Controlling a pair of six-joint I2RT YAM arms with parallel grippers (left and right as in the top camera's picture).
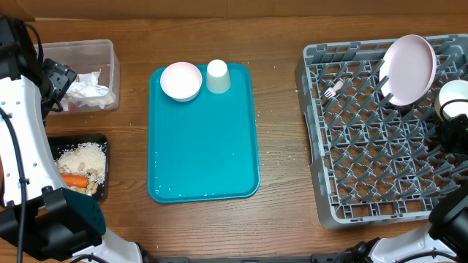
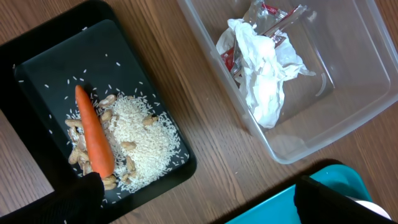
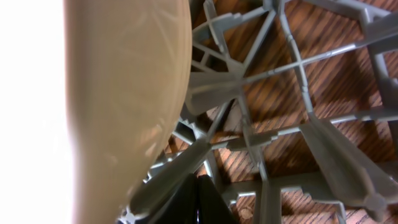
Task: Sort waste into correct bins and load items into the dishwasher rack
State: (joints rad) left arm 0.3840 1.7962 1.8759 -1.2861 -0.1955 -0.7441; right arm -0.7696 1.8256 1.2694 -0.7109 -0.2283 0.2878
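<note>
The right fingers [image 3: 202, 202] are pressed together. It looks like they pinch the edge of a small white bowl [image 1: 453, 98] over the right side of the grey rack [image 1: 365, 191]. I think the job now is to set this bowl down. It should go down slowly, on its side, into a gap between the pegs. The fingers should let go only when it leans there safely. The plate [image 1: 409, 67] stands just left of it, so the bowl must not bump it. The fork [image 1: 333, 91] lies far over on the rack's left, out of the way.

The left fingers [image 2: 68, 202] are spread wide and hold nothing. They hang just beyond the black tray [image 2: 37, 68] with the carrot [image 2: 93, 134] and crumbs [image 2: 146, 140]. The napkins [image 2: 264, 78] and wrapper [image 2: 229, 60] are in the clear tub [image 2: 348, 81]. The other bowl [image 1: 180, 80] and the cup [image 1: 218, 76] sit at the far end of the teal tray [image 1: 205, 153].
</note>
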